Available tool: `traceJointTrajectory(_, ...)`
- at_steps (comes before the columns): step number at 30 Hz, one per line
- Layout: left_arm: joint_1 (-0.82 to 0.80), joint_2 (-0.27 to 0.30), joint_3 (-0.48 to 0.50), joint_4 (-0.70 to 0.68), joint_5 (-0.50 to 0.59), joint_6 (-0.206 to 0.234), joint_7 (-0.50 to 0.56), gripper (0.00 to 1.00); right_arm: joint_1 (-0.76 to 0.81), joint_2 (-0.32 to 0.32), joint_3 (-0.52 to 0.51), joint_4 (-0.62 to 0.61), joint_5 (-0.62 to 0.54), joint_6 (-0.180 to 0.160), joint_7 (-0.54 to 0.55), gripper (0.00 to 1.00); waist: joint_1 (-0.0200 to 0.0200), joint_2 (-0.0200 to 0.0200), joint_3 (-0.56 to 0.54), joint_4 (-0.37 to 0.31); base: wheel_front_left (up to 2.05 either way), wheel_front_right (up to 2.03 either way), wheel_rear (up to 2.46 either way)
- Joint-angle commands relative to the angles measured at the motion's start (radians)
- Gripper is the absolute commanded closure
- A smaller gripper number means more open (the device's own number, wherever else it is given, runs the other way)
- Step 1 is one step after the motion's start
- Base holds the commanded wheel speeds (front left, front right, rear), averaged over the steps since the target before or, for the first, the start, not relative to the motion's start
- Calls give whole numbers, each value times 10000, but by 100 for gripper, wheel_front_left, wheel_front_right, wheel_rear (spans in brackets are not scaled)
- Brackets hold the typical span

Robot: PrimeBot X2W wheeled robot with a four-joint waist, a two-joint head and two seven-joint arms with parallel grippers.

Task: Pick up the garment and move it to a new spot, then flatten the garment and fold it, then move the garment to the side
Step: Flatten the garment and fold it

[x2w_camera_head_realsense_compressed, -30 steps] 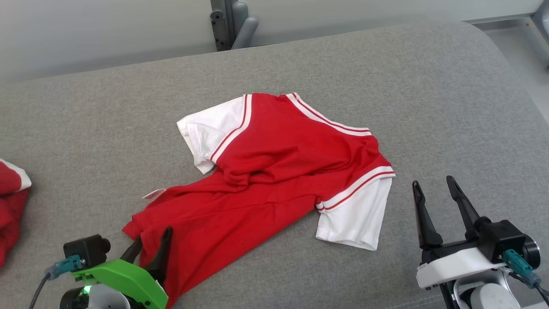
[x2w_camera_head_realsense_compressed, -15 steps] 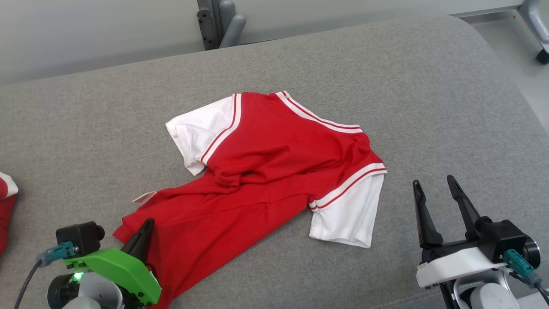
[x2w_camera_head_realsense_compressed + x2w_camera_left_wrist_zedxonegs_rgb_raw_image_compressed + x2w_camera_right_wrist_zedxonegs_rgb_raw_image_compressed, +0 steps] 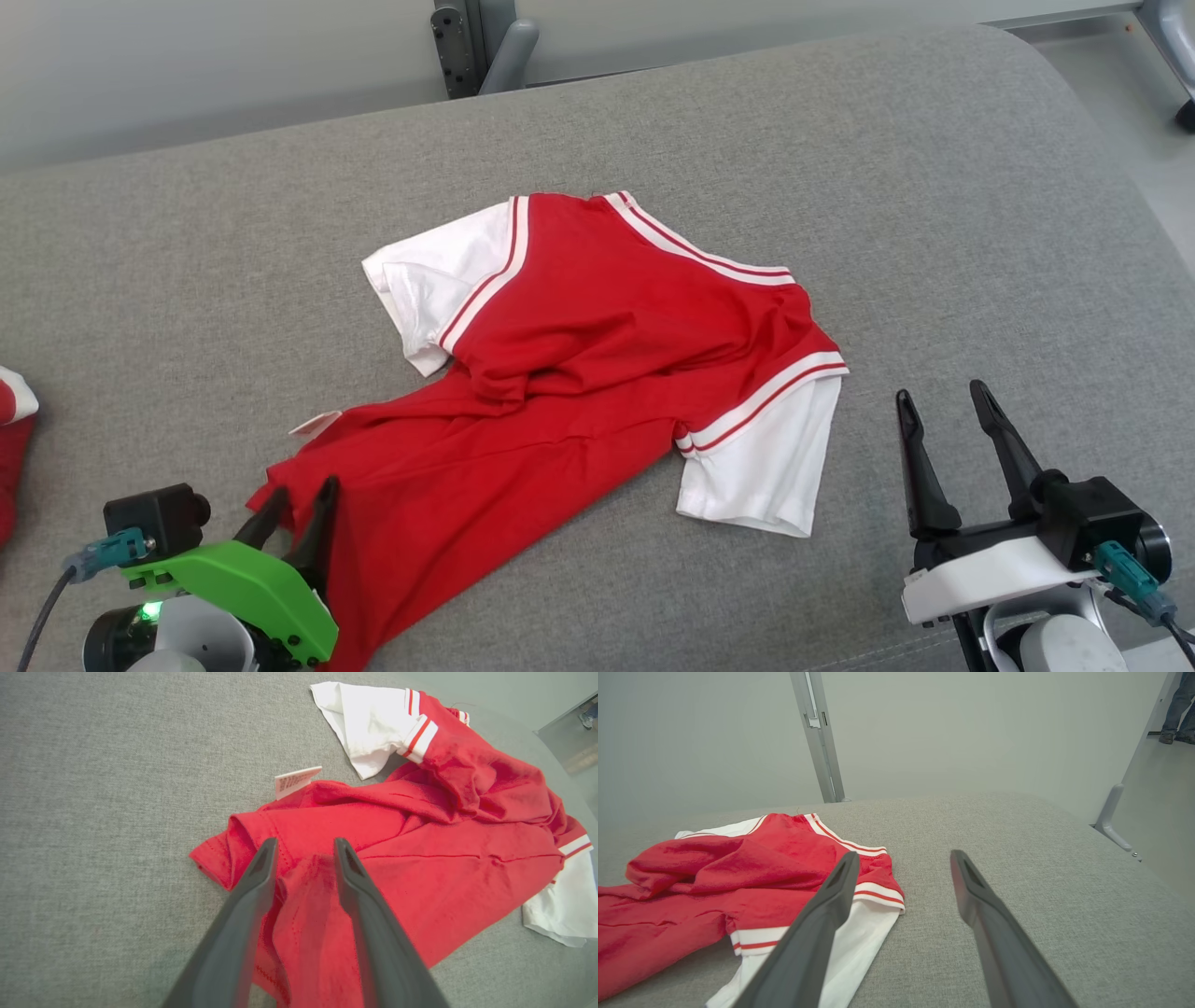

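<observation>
The garment [image 3: 597, 373] is a red shirt with white, red-striped sleeves, lying crumpled on the grey padded surface [image 3: 934, 187]. Its hem runs toward the lower left. My left gripper [image 3: 303, 487] sits over that hem corner. In the left wrist view its fingers [image 3: 304, 844] stand partly apart, and a raised fold of the red garment [image 3: 420, 835] lies between them. My right gripper [image 3: 941, 392] rests open on the bare surface, to the right of the near white sleeve. In the right wrist view the right gripper [image 3: 904, 855] holds nothing, with the garment [image 3: 738, 868] to its left.
Another red and white cloth [image 3: 14, 448] lies at the left edge. A white label [image 3: 296, 780] sticks out beside the hem. A metal post [image 3: 467, 37] stands behind the surface. A person's legs [image 3: 1178, 704] show far off at the upper right.
The left gripper's fingers closed together on the hem half a second ago and have since parted somewhat. The head camera shifted slightly. The right gripper has stayed put.
</observation>
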Motion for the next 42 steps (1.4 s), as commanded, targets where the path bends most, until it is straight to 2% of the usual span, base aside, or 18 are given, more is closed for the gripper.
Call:
traceJointTrajectory(1, 72, 7, 28, 26, -9, 33, 17, 0, -105, -14, -17, 3, 41, -7, 0, 0, 0, 0, 14, 3, 0, 0, 0)
traceJointTrajectory(8, 126, -7, -76, 39, -134, 48, 227, 0, -115, -4, -50, 27, 22, -7, 0, 0, 0, 0, 34, -8, 0, 0, 0)
traceJointTrajectory(9, 133, 8, -89, 37, -130, 60, 254, 8, -120, -2, -52, 26, 21, -9, 0, 0, 0, 0, 39, -9, 0, 0, 0)
traceJointTrajectory(10, 139, 13, -96, 44, -127, 70, 250, 37, -124, -1, -50, 26, 21, -9, 0, 0, 0, 0, 43, -10, 0, 0, 0)
traceJointTrajectory(11, 139, 16, -103, 55, -125, 68, 262, 54, -130, -1, -46, 27, 21, -7, 2, 0, 0, 0, 45, -12, 0, 0, 0)
traceJointTrajectory(13, 134, -3, -116, 80, -123, 78, 273, 71, -141, 0, -38, 33, 22, -7, 2, 0, 0, 0, 45, -16, 0, 0, 0)
traceJointTrajectory(14, 137, -16, -127, 90, -122, 84, 281, 86, -143, 1, -36, 32, 23, -7, 0, 0, 0, 0, 45, -19, 0, 0, 0)
traceJointTrajectory(16, 171, -29, -169, 117, -133, 95, 327, 100, -133, 1, -34, 35, 14, -7, 2, 0, 0, 0, 28, -27, 0, 0, 0)
traceJointTrajectory(23, 192, -14, -273, 34, -132, -50, 408, 100, -122, 5, -55, 17, 12, -7, 0, 0, 0, 0, 35, -28, 0, 0, 0)
traceJointTrajectory(31, -279, 184, 99, -258, 90, 62, 28, 100, -169, 5, -24, 34, 15, -9, 2, 0, 0, 0, -1, -55, 0, 0, 0)
traceJointTrajectory(42, -2303, 336, 338, -377, 735, 25, 304, 100, -303, 4, -9, 32, 64, -7, 1, 0, 0, 0, 54, -199, 0, 0, 0)
